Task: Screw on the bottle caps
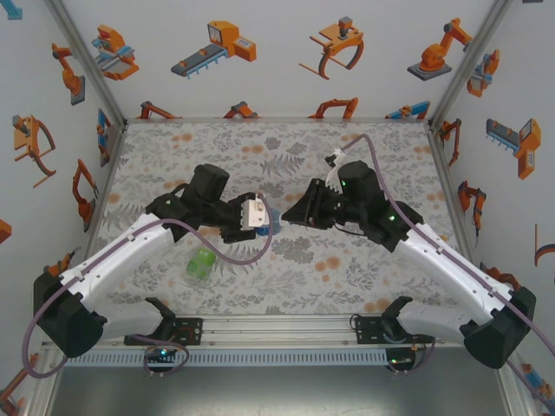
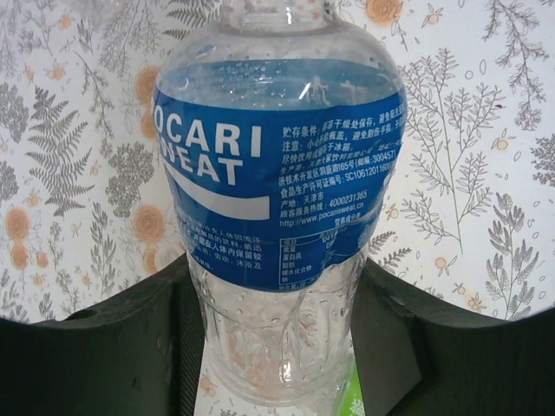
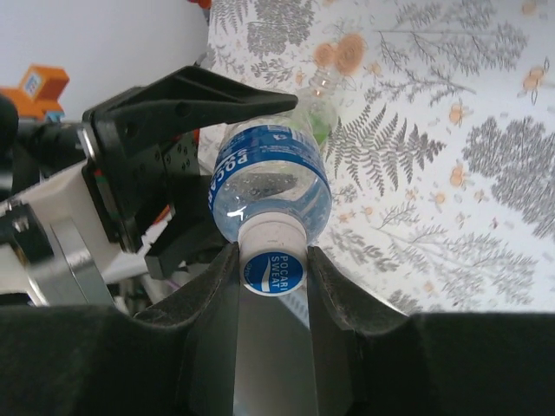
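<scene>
Over the flowered table (image 1: 347, 277), the left gripper (image 2: 276, 286) clamps the blue-label bottle (image 2: 277, 173) by its lower body; its neck is cut off in the left wrist view. The green-label bottle (image 1: 201, 264) lies on the table beside the left arm (image 1: 130, 251), and we cannot make out its mouth. The right gripper (image 3: 273, 260) pinches the cap (image 3: 271, 270) on the blue-label bottle's neck, mostly hidden from above.

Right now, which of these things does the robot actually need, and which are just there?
Needed: blue-label bottle, held by the left gripper; its cap, pinched by the right gripper; green-label bottle, lying loose.
Just there: floral table cover; robot pictures.
</scene>
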{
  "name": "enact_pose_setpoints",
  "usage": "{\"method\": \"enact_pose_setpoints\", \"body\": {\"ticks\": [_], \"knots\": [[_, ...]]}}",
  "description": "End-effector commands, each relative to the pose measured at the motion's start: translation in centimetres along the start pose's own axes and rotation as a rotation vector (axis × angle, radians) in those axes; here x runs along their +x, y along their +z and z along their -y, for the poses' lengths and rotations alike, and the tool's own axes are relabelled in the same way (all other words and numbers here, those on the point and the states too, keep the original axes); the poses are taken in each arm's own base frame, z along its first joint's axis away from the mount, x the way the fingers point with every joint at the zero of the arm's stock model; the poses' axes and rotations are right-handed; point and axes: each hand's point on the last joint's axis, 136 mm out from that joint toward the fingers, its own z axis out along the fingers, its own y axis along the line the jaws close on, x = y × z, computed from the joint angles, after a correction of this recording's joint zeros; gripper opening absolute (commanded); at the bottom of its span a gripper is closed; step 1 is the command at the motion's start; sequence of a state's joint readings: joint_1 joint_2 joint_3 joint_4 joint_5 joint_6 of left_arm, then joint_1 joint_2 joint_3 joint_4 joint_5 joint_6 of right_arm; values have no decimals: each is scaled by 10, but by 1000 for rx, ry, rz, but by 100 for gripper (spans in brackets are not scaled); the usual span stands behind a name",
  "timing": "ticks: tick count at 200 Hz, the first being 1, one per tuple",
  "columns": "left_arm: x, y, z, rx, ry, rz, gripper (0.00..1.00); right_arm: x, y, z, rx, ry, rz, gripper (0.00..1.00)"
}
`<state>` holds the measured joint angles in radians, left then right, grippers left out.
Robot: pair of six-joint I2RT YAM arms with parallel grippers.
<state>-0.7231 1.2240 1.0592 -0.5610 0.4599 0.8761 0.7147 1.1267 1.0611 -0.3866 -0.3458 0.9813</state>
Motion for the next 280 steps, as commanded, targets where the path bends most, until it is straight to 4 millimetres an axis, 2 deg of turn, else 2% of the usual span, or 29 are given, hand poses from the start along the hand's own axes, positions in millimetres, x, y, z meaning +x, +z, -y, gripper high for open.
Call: {"method": "enact_pose_setpoints", "body": {"ticks": [1, 17, 44, 57, 85, 111, 136, 151, 196, 280], "knots": [[-33, -4, -14, -44, 62, 123, 0, 9, 4, 8, 55, 155, -43, 0], [-33, -4, -14, -46, 62, 121, 0, 0, -2, 0, 38, 66, -4, 0], [-32, -5, -12, -44, 64, 120, 0, -19, -26, -27, -12, -209, 91, 42], [-32, -5, -11, -40, 68, 122, 0, -24, -39, -43, -46, -371, 127, 51], [-33, -8, -8, -27, 73, 123, 0, -20, -59, -68, -119, -756, 164, 56], [-35, -11, -3, -10, 75, 133, 0, 14, -72, -86, -298, -1167, 139, 56], [-39, -13, 2, 14, 74, 155, 0, 43, -79, -84, -414, -1488, 128, 58], [-40, -14, 5, 28, 73, 167, 0, 52, -77, -76, -437, -1624, 124, 58], [-43, -16, 9, 49, 69, 176, 0, 61, -67, -69, -482, -1706, 98, 56], [-45, -17, 11, 61, 74, 183, 0, 55, -51, -61, -444, -1698, 116, 46]]}}
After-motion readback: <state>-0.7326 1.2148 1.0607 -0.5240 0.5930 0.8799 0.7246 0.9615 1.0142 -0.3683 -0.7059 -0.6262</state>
